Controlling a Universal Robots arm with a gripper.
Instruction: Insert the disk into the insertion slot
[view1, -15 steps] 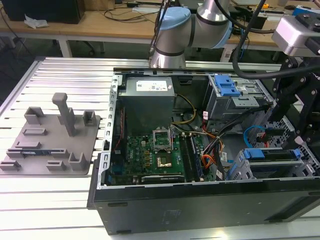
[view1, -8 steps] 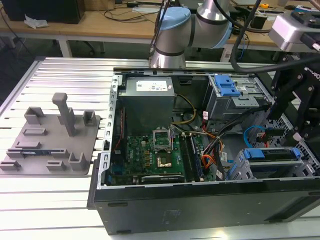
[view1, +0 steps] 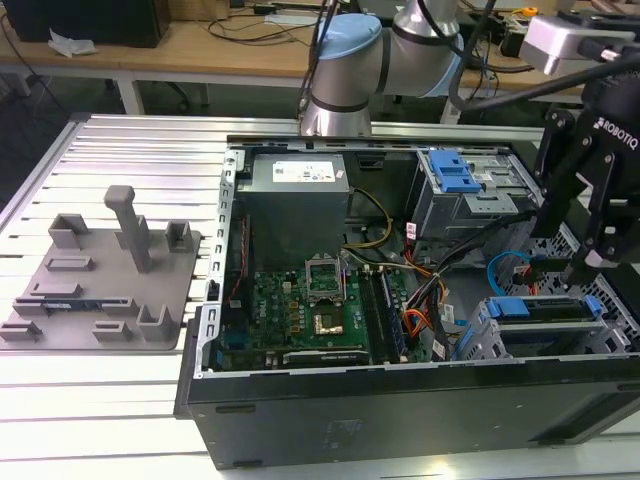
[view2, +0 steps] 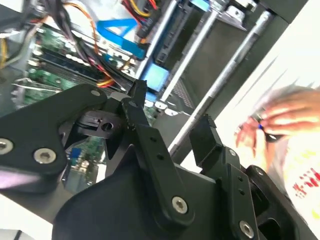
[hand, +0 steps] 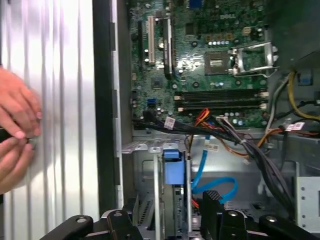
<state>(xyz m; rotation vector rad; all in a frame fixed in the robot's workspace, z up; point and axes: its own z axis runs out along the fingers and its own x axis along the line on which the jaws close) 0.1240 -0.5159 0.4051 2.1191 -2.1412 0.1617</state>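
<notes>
Black sheet metal: the near wall of the open computer case (view1: 400, 400), which lies on the slatted aluminium table (view1: 100, 400).
Disk: the disk (view1: 548, 310) (hand: 173, 170) is inside the case, at its near corner on the exterior view's right. It sits in the insertion slot (view1: 484, 330) of the grey perforated cage, with its blue carrier showing. Whether it is pushed fully home I cannot tell.
Gripper: the gripper (view1: 578, 258) (view2: 171, 107) (hand: 170, 200) hangs inside the case just above that cage, in line with the disk.
Fingers: in both wrist views the black fingers (view2: 150, 140) (hand: 212, 202) stand spread apart with nothing clamped between them.
Hands: a person's hands (hand: 15, 127) (view2: 280, 117) are just outside the case's side wall, over the table, pinching something small.
Blue cable: the blue cable (view1: 505, 265) (hand: 210, 177) loops inside the case, beside the cage.
Motherboard: the green motherboard (view1: 300, 305) (hand: 200, 50) lies on the case floor, near its middle.
Latch bay: a grey latch bay (view1: 455, 175) with a ridged blue latch is at the case's far corner, on the exterior view's right.
Power supply: the grey power supply (view1: 295, 195) stands against the case's far wall.
Fixture plate: a grey fixture plate (view1: 100, 290) lies on the table outside the case, on the exterior view's left.
Arm: the arm (view1: 350, 60) rises beyond the case's far wall.
</notes>
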